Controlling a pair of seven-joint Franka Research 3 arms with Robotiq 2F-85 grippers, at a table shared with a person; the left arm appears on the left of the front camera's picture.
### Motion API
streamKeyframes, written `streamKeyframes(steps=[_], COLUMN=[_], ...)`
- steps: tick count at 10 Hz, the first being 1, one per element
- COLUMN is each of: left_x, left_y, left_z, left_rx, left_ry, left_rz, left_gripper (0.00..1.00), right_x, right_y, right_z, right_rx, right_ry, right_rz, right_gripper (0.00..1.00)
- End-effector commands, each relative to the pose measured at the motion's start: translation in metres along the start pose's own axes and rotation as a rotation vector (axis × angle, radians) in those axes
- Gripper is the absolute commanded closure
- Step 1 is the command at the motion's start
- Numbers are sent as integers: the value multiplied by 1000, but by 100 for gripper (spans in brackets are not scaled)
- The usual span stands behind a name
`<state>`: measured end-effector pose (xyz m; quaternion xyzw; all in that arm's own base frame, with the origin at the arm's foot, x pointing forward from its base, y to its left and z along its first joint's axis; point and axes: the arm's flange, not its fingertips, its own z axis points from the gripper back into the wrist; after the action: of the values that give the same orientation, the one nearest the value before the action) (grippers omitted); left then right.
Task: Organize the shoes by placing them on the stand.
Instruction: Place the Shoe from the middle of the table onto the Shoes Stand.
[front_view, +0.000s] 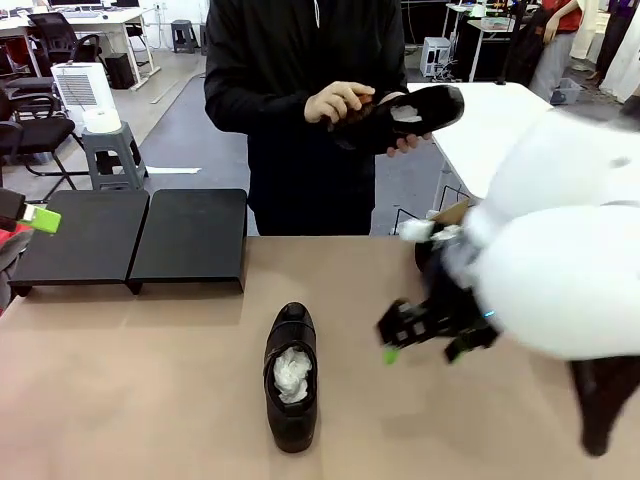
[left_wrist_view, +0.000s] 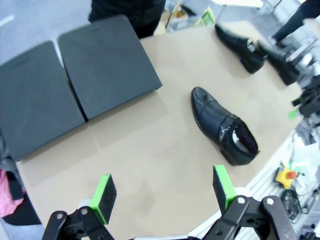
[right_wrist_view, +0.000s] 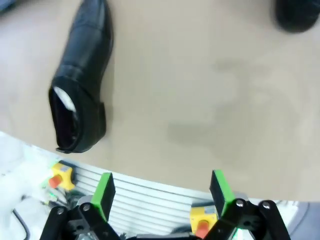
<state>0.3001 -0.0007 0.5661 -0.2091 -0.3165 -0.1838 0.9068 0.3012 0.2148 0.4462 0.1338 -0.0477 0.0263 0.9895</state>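
One shoe (front_view: 291, 378): on table (front_view: 150, 390), near stand (front_view: 135, 238)
Another shoe (front_view: 412, 112): in person's hands (front_view: 338, 102)
Left claw (left_wrist_view: 162, 188): open, empty
Right claw (right_wrist_view: 162, 192): open, empty

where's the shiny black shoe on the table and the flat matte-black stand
shiny black leather shoe (front_view: 291, 335): front view, on its vamp
flat matte-black stand (front_view: 190, 235): front view, on one platform's top

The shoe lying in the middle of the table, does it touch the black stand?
Apart. The front view shows the shoe lying on the table, with a strip of bare tabletop between its toe and the near edge of the stand.
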Motion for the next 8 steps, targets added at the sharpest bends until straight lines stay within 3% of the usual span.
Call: streamKeyframes(steps=[1, 3, 4, 5, 6, 7, 8], left_x=[-11, -21, -19, 7, 7, 3, -9], left_y=[-56, -123, -116, -96, -96, -127, -152], left_z=[-30, -81, -74, -50, -50, -71, -87], left_rx=[25, 38, 86, 29, 29, 61, 137], left_ry=[28, 153, 136, 109, 109, 149, 163], left_rz=[62, 151, 53, 87, 87, 83, 160], left_gripper=[0, 0, 0, 0, 0, 0, 0], right_x=[-13, -9, -13, 25, 25, 25, 25], right_y=[-74, -131, -149, -96, -96, -96, -96], right_z=[17, 21, 16, 53, 53, 53, 53], right_rx=[5, 24, 54, 23, 23, 23, 23], right_ry=[-25, -26, -18, -32, -32, -32, -32], right_rz=[-101, -252, -338, -213, -213, -213, -213], right_gripper=[0, 0, 0, 0, 0, 0, 0])
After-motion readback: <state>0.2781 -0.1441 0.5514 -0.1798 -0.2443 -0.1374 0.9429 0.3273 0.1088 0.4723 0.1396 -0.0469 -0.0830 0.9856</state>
